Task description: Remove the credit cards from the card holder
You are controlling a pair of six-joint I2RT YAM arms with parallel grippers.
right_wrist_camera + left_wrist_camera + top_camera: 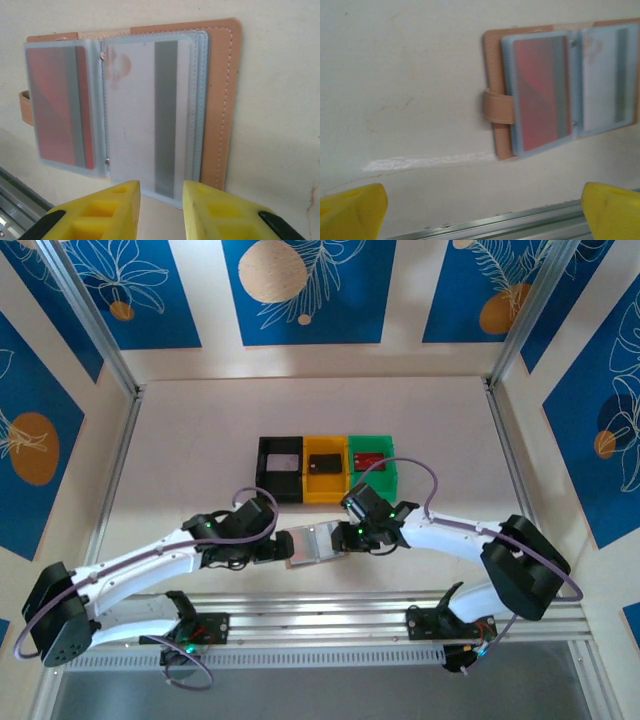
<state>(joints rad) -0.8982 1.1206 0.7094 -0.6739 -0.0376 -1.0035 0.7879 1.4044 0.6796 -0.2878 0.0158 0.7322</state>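
Card holder (pixel 312 545) lies open and flat near the table (pixel 190 450) front edge, with bare surface to its left. Left gripper (pixel 481 212) hovers left of it, jaws wide and empty, while right gripper (pixel 161 200) reaches its right half, jaws narrowly parted and gripping nothing. Wrist views reveal a red card (pixel 540 92) and a pale card (pixel 145 115) inside its sleeves

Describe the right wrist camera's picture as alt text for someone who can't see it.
An open tan card holder lies on a pale table, a red card in its left clear pocket and a whitish card with a dark stripe in its right. At the bottom, the right hand shows yellow fingers slightly apart, empty.
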